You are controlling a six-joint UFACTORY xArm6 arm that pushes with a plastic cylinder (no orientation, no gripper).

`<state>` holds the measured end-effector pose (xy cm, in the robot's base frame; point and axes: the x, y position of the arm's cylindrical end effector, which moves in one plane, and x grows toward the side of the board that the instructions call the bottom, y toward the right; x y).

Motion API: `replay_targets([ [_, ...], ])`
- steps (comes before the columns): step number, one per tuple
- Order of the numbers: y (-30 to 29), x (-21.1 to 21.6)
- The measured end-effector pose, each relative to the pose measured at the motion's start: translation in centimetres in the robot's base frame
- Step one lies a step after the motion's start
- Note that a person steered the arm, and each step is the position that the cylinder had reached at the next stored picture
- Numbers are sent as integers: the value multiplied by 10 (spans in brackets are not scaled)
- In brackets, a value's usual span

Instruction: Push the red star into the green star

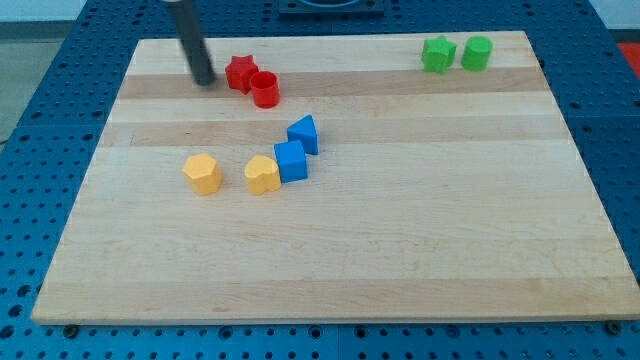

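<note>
The red star (239, 73) lies near the view's top left, touching a red cylinder (265, 89) on its lower right. The green star (437, 54) sits far off at the view's top right, next to a green cylinder-like block (476, 52). My tip (204, 80) rests on the board just left of the red star, with a small gap between them. The rod leans up toward the view's top left.
A blue triangular block (303, 133) and a blue cube (291, 161) sit mid-board, with a yellow heart (262, 174) touching the cube and a yellow hexagon-like block (203, 173) further left. The wooden board (400, 250) ends at blue pegboard.
</note>
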<state>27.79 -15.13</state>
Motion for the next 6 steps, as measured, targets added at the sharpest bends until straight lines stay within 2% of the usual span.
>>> replay_targets([
  [1,100,-16],
  [2,114,-15],
  [3,96,10],
  [4,163,7],
  [6,185,8],
])
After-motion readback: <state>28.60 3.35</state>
